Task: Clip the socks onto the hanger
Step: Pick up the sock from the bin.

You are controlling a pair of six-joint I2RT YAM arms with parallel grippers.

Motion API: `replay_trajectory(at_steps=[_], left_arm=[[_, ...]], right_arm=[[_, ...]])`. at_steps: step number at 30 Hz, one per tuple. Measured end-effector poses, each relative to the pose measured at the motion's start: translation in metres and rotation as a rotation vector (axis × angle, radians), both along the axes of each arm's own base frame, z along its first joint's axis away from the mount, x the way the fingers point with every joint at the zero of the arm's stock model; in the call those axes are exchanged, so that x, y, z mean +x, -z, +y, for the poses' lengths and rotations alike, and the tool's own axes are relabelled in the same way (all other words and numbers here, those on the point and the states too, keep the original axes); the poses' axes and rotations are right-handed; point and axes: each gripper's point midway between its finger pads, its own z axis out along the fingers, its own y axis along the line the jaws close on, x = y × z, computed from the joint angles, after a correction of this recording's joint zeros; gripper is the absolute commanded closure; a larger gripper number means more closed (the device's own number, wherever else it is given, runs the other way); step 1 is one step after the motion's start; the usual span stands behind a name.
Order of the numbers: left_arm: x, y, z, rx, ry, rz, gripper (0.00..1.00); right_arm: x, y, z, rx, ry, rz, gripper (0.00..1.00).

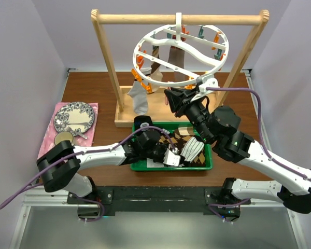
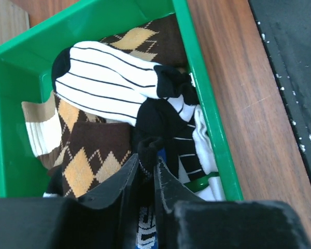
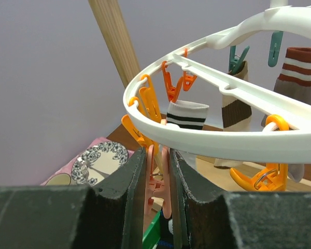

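The white ring hanger (image 1: pixel 180 56) hangs from the wooden bar, with orange and teal pegs; several socks hang from it (image 1: pixel 139 98), also seen in the right wrist view (image 3: pixel 185 115). My right gripper (image 3: pixel 156 155) is shut on a pale pink-orange peg (image 3: pixel 160 181) under the ring's (image 3: pixel 223 140) near rim. My left gripper (image 2: pixel 144 165) is in the green tray (image 2: pixel 207 109), shut on the black cuff of a black-white-blue sock (image 2: pixel 160 129). A black-and-white striped sock (image 2: pixel 106 83) and brown argyle socks (image 2: pixel 93 155) lie in the tray.
The light wooden frame (image 1: pixel 106 57) stands behind the tray (image 1: pixel 207 165). A pink cloth (image 1: pixel 56 136) with a patterned plate (image 1: pixel 74 117) and a small round cup lies at the left. The table's black front rail runs along the near edge.
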Motion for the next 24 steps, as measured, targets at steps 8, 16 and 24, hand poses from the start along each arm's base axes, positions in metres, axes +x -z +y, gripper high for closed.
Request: replay_trajectory(at_steps=[8,16,24], left_arm=[[0.010,-0.019,0.002,-0.033,-0.057,-0.047,0.93],[0.038,-0.125,0.013,-0.240,-0.225,-0.084,1.00],[0.088,-0.243,0.080,-0.571,-0.483,0.004,1.00]], right_arm=[[-0.001,0.000,0.000,-0.003,-0.004,0.000,1.00],[0.003,0.009,0.007,-0.020,-0.012,0.016,1.00],[0.001,0.010,0.012,-0.001,-0.033,0.031,1.00]])
